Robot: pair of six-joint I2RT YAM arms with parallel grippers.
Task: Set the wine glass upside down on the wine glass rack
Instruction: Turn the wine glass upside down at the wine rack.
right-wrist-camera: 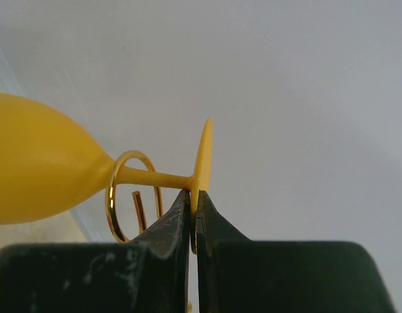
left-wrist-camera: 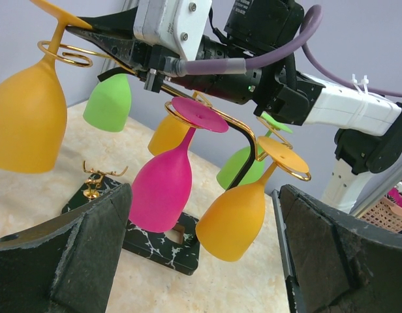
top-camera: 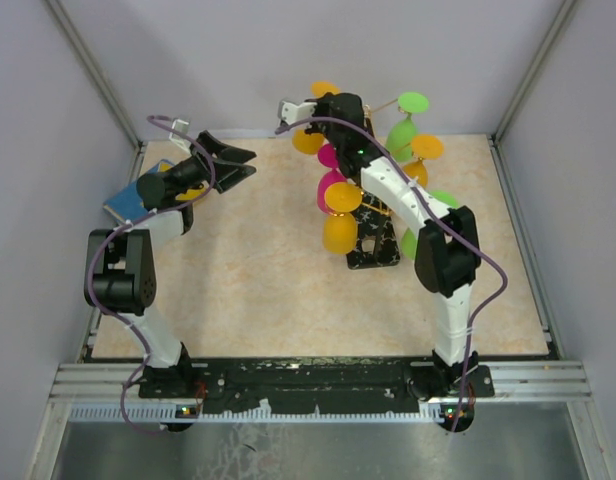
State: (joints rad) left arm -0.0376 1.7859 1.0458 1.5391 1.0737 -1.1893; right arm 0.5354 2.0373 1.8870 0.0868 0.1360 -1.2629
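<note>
At the back of the counter (top-camera: 268,290), my right gripper (right-wrist-camera: 193,195) pinches the foot of the yellow wine glass (right-wrist-camera: 44,166), hanging bowl-down, its stem through a gold spiral of the wine glass rack (right-wrist-camera: 113,195); my left gripper (top-camera: 250,164) hovers, jaws spread.

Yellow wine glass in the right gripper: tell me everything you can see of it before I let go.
The yellow wine glass looks like matte, opaque plastic, with a rounded bowl, a thin stem and a flat disc foot. It hangs upside down, bowl lowest. Its stem passes through a gold wire curl of the wine glass rack. The right gripper is shut on the foot's edge.
</note>
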